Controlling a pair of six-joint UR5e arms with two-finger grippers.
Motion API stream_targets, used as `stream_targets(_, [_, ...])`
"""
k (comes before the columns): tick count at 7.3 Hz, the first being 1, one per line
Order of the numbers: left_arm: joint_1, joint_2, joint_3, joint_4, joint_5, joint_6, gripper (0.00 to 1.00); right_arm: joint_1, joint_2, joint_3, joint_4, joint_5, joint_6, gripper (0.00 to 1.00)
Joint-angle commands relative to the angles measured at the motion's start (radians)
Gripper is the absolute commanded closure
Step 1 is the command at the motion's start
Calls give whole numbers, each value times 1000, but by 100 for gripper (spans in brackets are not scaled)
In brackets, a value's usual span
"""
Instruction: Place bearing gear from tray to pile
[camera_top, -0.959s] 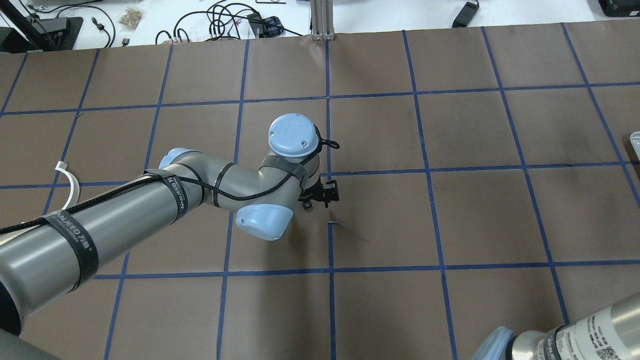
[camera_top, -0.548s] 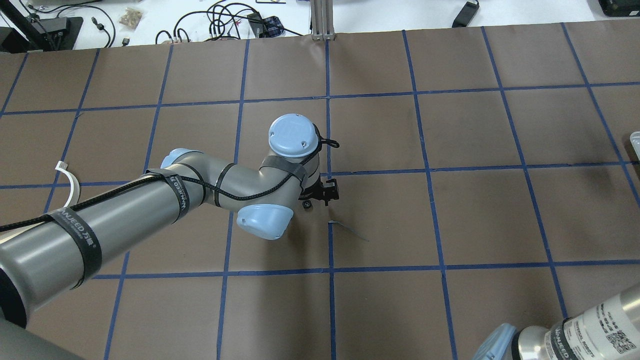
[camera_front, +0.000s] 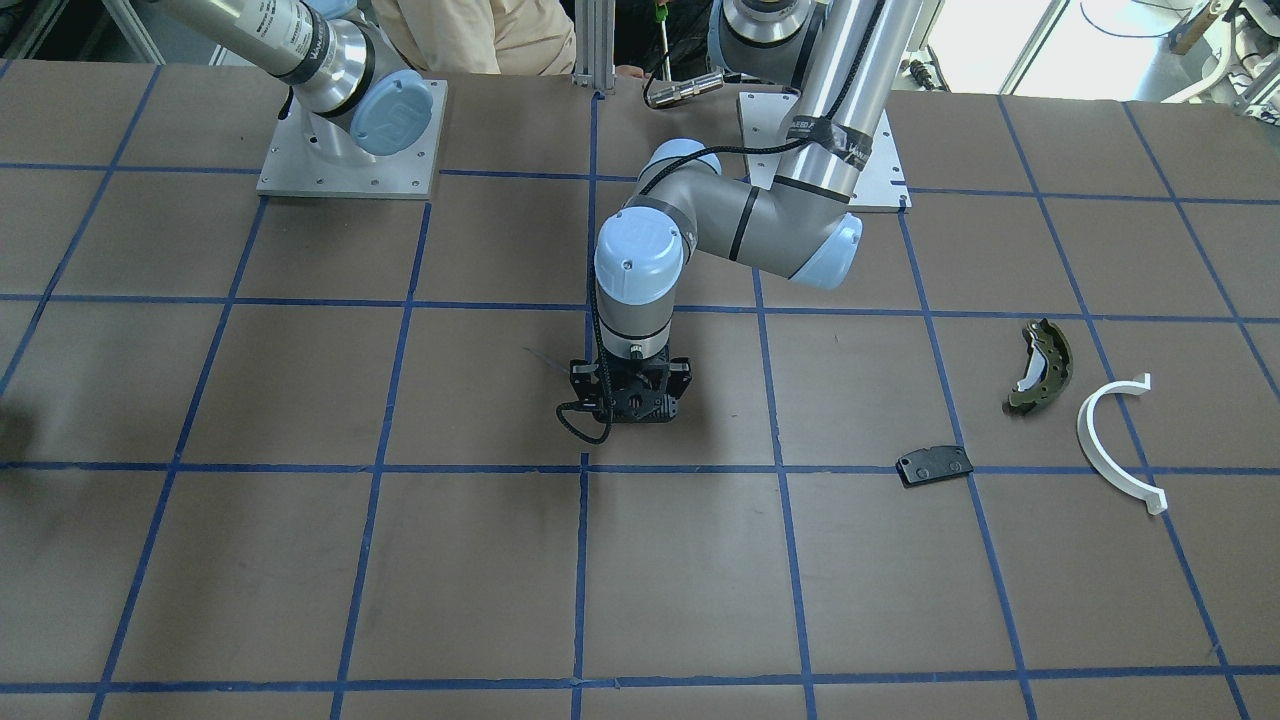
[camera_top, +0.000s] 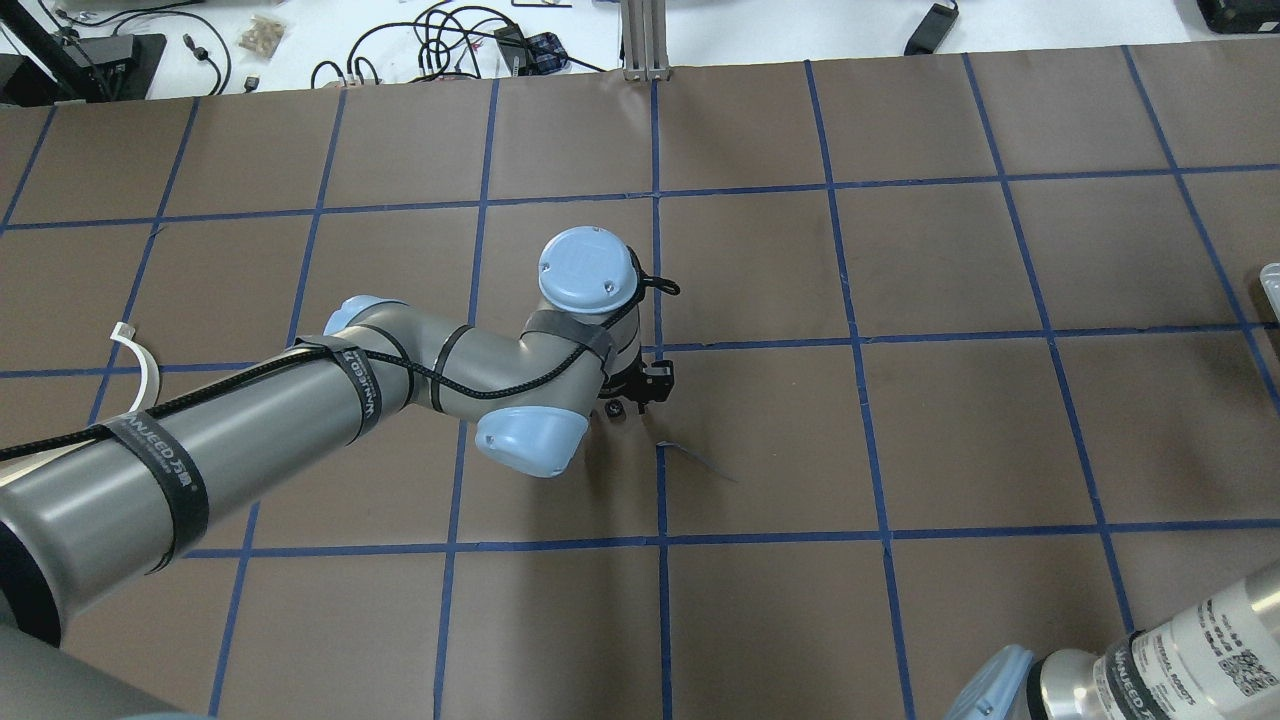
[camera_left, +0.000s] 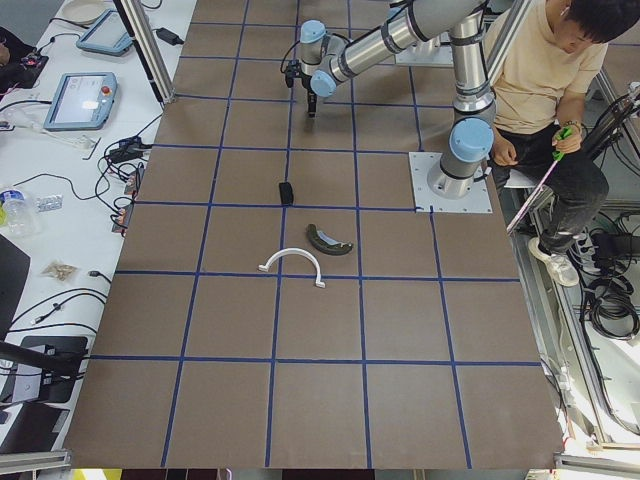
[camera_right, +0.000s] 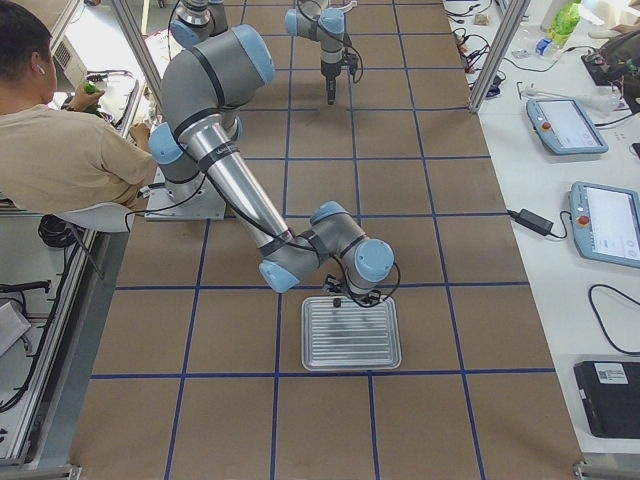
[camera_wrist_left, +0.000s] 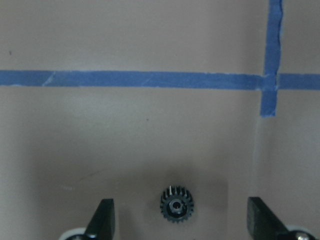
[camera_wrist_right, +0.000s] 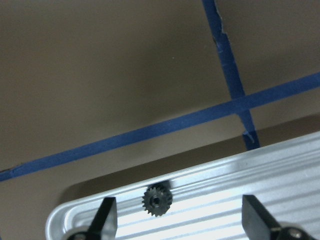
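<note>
Brown paper ruled into squares by blue tape covers the table, and seen from the end on the robot's right the nearest thing is a ribbed metal tray lying flat on it. The right gripper hangs over the tray's far edge and points down with its fingers spread wide. A small black toothed bearing gear lies flat on the ribs just inside the rim, between the two fingers and touched by neither. Farther along, about the middle of the table, the left gripper points straight down close to the paper, its fingers also spread. A second gear of the same kind lies flat on the bare paper between them, clear of both, near a crossing of tape lines. Farthest off, well apart from that gripper toward the robot's left end, the pile is three loose parts that do not touch. A flat black plate comes first, then an olive-green brake shoe, and last a white half-ring
</note>
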Motion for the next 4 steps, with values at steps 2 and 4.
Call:
stream_targets(2, [4,4,-1,-1,1,-4,92,-2,21,-1,-1,-37,12,19])
stream_targets(4, [22,45,6,-11,1,-1,96,-5,21,1,-1,-61,38,33])
